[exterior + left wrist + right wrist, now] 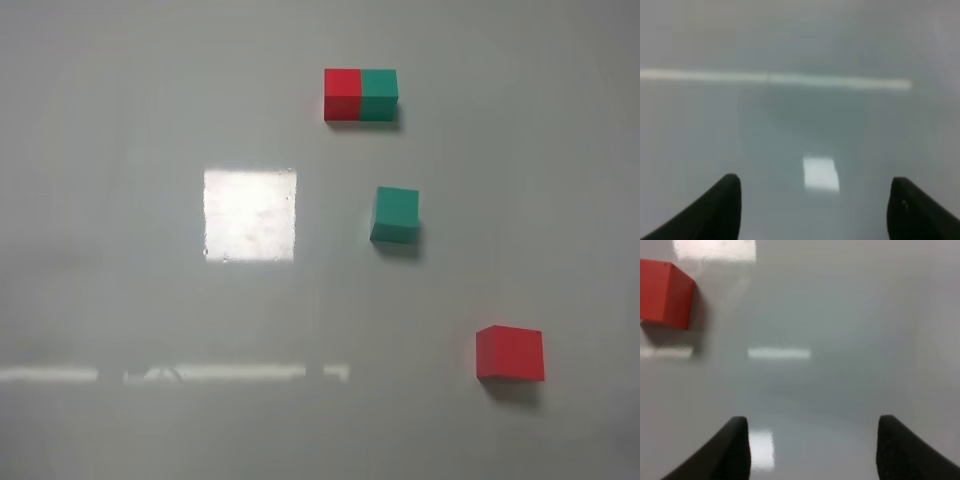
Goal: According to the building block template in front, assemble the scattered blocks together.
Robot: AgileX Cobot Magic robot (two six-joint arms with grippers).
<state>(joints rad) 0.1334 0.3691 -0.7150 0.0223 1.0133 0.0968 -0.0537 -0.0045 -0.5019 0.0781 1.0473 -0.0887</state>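
Status: nothing assembled so far, judging by the layout.

Template: the small two-cube bar, red and teal-green (360,95), sits at the far side of the glossy pale grey counter (120,300), right of centre from overhead. The red half is on the left and the green on the right, joined flush.

Loose pieces: the matte teal-green cube (396,214) lies nearer than the template, a little to its right and turned slightly off square. The matte red cube (510,353) lies nearer again and farther right, well apart from the green one. The two do not touch each other, and neither touches the template.

Arms: neither shows in the overhead view. The left arm's black fingers (720,210) are spread wide. Between them is only bare counter and a square patch of reflected light (250,214); no block appears in that wrist view. The right arm's black fingers (730,450) are likewise spread, holding nothing. The red cube shows at the edge of that wrist view, off to one side of the fingers and not between them.

Left to do, by my reading: everything. One loose cube has to be grasped, carried to the other and set flush against it, red on the left of green as in the template. The red cube looks the handier first pick for the right arm. The green cube's slight skew may need squaring before the faces will meet cleanly.
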